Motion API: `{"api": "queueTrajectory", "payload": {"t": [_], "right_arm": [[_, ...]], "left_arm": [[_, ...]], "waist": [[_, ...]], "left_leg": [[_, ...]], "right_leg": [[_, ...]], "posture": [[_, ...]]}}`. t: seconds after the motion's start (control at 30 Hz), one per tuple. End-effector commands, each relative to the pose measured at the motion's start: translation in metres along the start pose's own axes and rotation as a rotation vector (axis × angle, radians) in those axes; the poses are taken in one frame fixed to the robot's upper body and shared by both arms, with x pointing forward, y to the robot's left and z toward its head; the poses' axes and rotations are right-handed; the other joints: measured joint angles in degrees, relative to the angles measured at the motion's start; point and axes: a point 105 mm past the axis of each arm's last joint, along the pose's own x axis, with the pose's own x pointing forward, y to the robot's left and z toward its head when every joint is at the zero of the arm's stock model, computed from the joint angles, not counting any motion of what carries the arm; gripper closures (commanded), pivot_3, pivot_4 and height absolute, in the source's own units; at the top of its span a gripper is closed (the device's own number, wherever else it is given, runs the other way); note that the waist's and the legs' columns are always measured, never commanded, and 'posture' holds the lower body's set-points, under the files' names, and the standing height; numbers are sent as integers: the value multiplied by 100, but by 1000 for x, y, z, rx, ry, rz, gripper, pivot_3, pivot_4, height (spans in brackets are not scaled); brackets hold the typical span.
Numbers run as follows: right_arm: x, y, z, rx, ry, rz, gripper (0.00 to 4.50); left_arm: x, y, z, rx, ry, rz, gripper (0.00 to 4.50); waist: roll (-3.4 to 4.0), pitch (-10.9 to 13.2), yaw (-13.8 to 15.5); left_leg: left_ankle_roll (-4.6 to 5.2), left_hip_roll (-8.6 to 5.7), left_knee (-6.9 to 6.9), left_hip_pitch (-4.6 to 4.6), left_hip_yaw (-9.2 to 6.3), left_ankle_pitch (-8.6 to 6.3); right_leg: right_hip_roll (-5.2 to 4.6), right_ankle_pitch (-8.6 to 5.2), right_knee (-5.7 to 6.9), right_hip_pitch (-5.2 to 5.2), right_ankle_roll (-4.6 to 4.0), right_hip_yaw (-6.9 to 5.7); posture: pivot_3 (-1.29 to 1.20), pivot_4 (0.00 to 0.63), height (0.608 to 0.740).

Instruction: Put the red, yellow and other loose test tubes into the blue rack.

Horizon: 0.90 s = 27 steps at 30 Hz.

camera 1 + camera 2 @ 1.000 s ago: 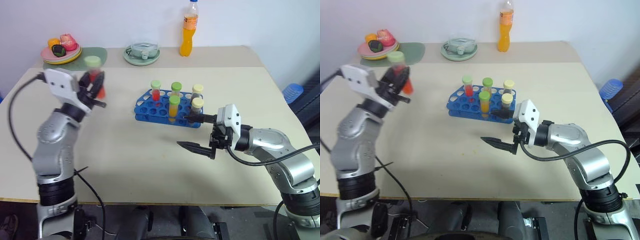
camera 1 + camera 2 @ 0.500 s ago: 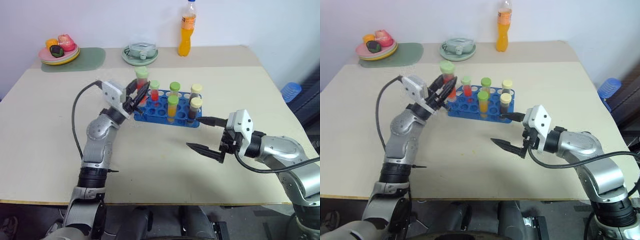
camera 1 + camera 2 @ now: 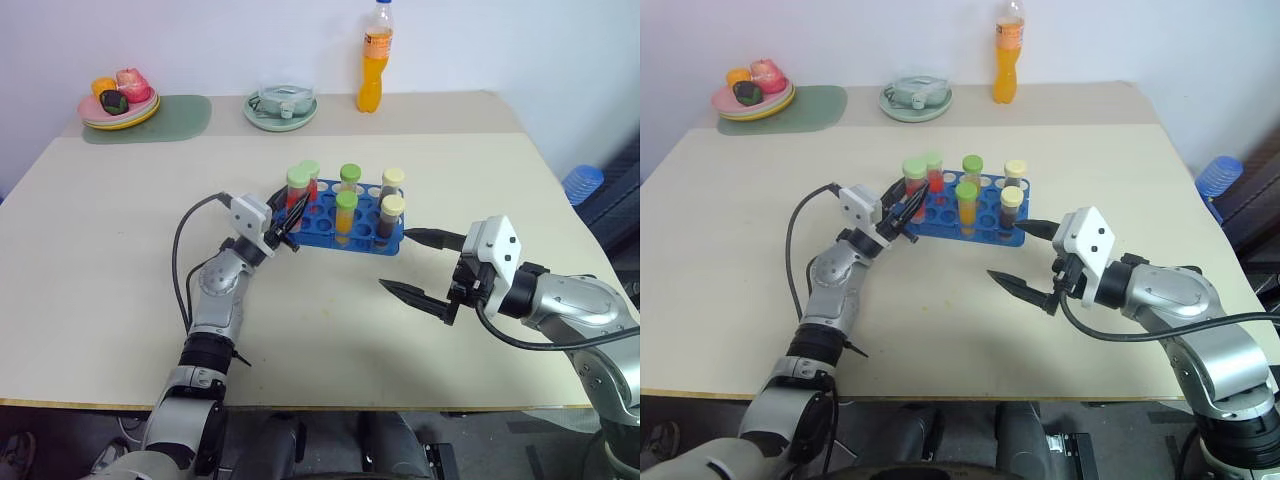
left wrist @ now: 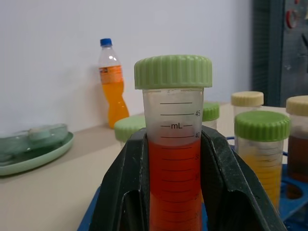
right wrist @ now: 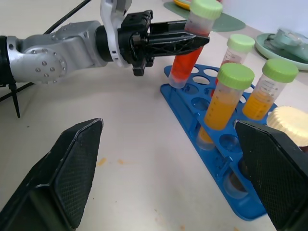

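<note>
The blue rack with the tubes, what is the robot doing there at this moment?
The left hand is shut on a red test tube with a green cap and holds it, tilted, at a corner hole of the blue rack. Five other tubes already stand in the rack. The right hand is open beside the rack, holding nothing.

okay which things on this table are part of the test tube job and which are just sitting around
Part of the job: red test tube held in the left tool; blue rack with five tubes already in it.

Just lying about: orange drink bottle, pale-green dish, plate of toy food, green mat.
</note>
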Motion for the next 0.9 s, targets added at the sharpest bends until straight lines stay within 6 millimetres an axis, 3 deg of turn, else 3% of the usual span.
{"api": "queueTrajectory", "payload": {"t": [0.03,0.4,0.87,0.9], "right_arm": [[-3,1,14,-45,-32,-5,0],[-3,0,12,-42,-32,-18,0],[-3,1,10,-36,-37,-28,0],[-3,1,10,-35,-38,-28,0]], "left_arm": [[8,-1,3,29,-27,4,3726],[11,-23,-11,1,-7,-96,3726],[8,-21,-20,-99,-4,-82,3726],[8,-21,-19,-99,-11,-85,2720]], "waist": [[-1,0,-1],[-3,-2,-2],[-5,-5,-2],[-5,-5,-2]], "left_leg": [[0,0,0,0,0,0],[1,-1,0,1,0,0],[2,-2,0,2,-1,-1],[2,-2,0,1,-1,-1]], "right_leg": [[0,0,0,0,0,-1],[0,0,0,1,1,0],[0,1,0,2,1,-2],[0,0,0,2,1,-2]], "posture": [[0,150,740],[0,150,740],[0,150,740],[0,150,740]]}}
